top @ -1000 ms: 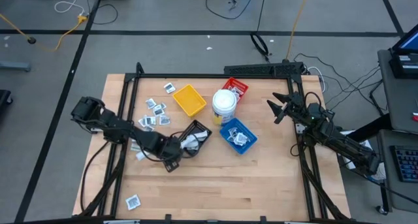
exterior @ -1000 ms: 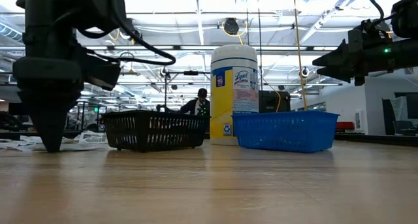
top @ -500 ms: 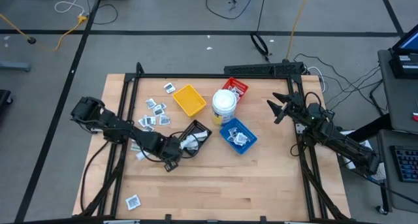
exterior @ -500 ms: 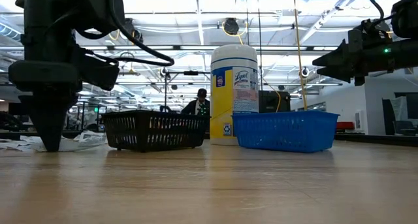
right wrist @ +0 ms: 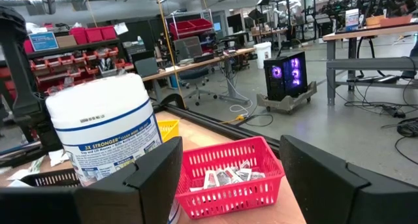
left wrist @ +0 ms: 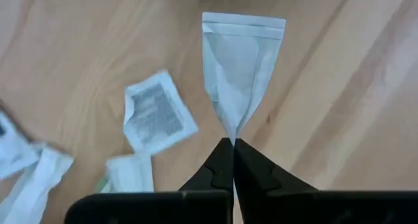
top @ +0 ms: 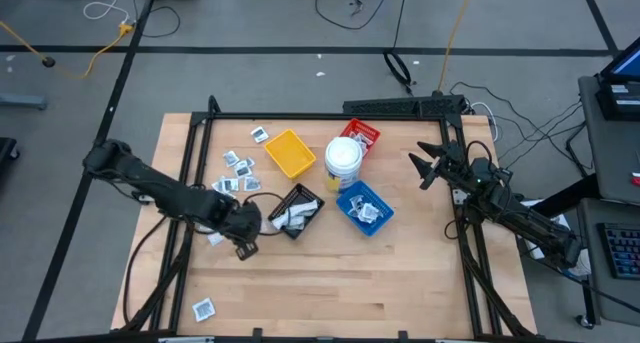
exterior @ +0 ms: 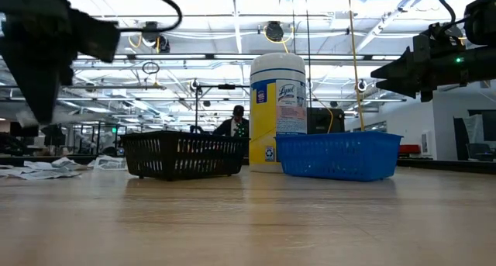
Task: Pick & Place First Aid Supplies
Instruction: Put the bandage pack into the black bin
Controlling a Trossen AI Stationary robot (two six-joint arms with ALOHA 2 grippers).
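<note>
Left tool (left wrist: 232,145) pressed together on one corner of a pale wrapped packet (left wrist: 240,70); the packet hangs pinched at its narrow end, its long axis running straight out from the fingertips, the wide sealed end farthest from them; clear of the counter (top: 400,273) as far as the left wrist view shows

In the high view the left tool (top: 243,245) sits just beside the black tray (top: 312,197), on its near-left side; the tray lies up and to the right of the tool, close; that is the relation the coming move seems to turn on, if the black tray is the target, which I judge only from nearness; blue tray (top: 345,198), yellow tray (top: 290,153) and red tray (top: 366,133) lie farther off, beyond the black one, with the white tub (top: 342,158) among them

Loose packets (top: 238,163) scattered on the counter to the left of the yellow tray, behind the left tool; one stray packet (top: 204,307) near the front edge, well apart; a square printed packet (left wrist: 157,112) lies on the wood below the held one

Right tool (top: 428,167) spread, hovering above the right side of the counter, well apart from the held packet; waiting; left arm far the nearer

Risk, as a judgement: corner pinch is thin; packet could twist or slip on the swing over the tray wall
</note>
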